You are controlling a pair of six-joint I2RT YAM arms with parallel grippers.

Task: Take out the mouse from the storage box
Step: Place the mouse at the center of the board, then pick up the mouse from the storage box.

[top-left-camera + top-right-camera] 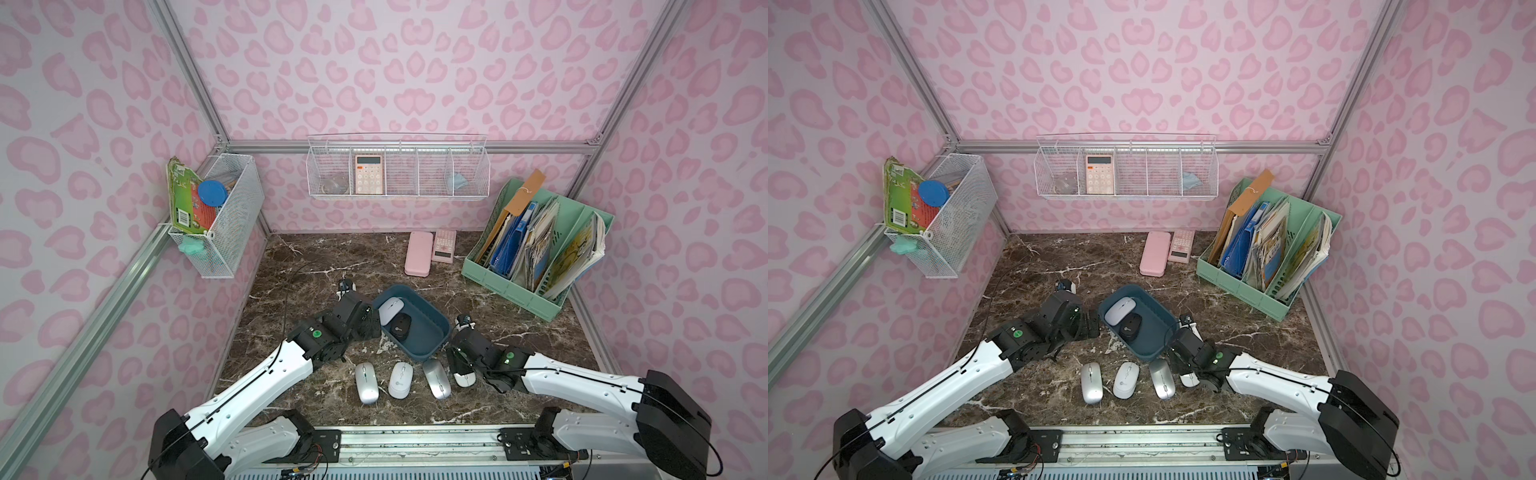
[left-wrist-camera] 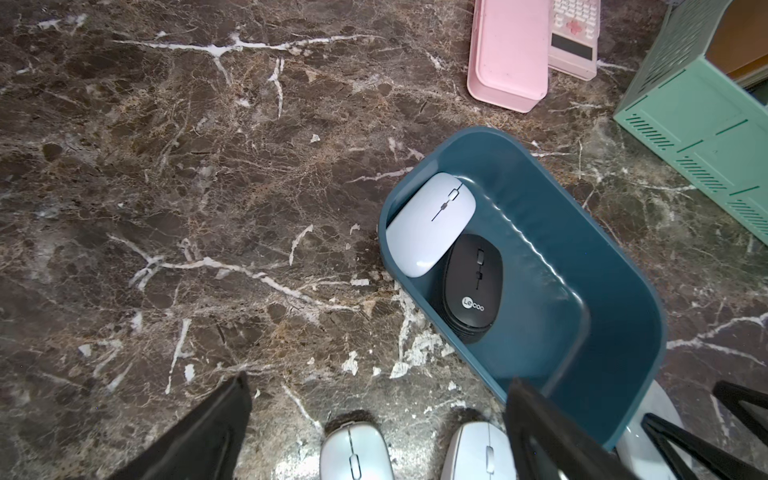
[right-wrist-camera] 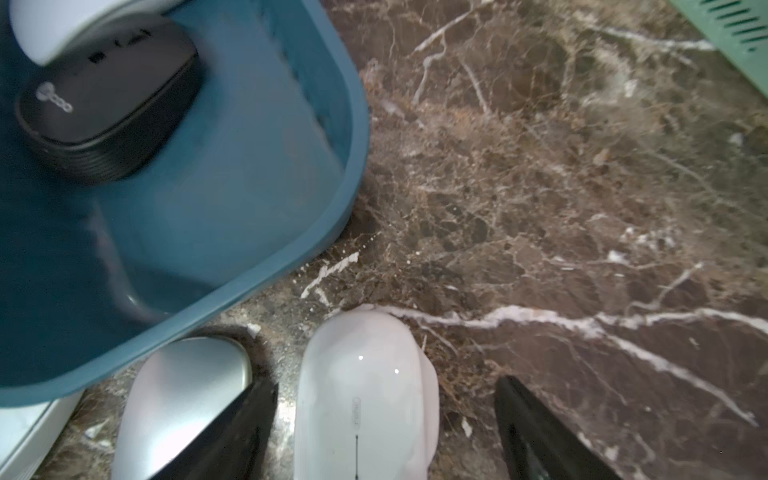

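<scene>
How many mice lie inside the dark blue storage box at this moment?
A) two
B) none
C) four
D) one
A: in both top views the storage box holds exactly two mice, a white mouse and a black mouse, which lie next to each other at one end of it.
</scene>
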